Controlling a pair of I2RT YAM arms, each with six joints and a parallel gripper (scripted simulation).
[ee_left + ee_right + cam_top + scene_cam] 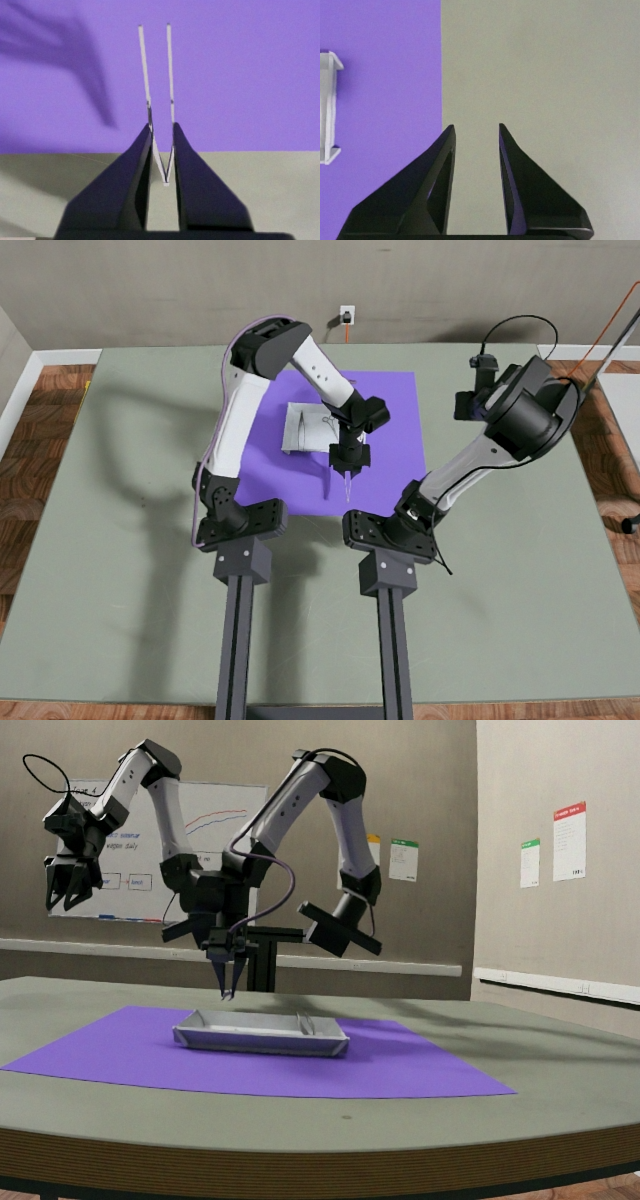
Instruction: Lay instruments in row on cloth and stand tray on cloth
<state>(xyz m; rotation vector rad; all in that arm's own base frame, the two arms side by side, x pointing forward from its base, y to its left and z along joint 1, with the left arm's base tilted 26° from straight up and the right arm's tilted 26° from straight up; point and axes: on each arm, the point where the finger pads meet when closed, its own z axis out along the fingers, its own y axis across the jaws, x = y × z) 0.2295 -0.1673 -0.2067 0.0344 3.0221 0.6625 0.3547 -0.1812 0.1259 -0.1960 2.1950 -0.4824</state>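
My left gripper is shut on V-shaped tweezers, holding them above the near part of the purple cloth. The white tray stands upright on the cloth, which looks flat. A long narrow instrument lies in the tray's left part in the top view. Scissors lie in the tray's middle, partly hidden by the left arm. My right gripper is open and empty, high beyond the cloth's right edge.
The left arm reaches over the tray and hides its right part in the top view. Both arm bases stand at the cloth's near edge. The left arm's shadow falls on the cloth between tray and near edge. Green-grey table surrounds the cloth.
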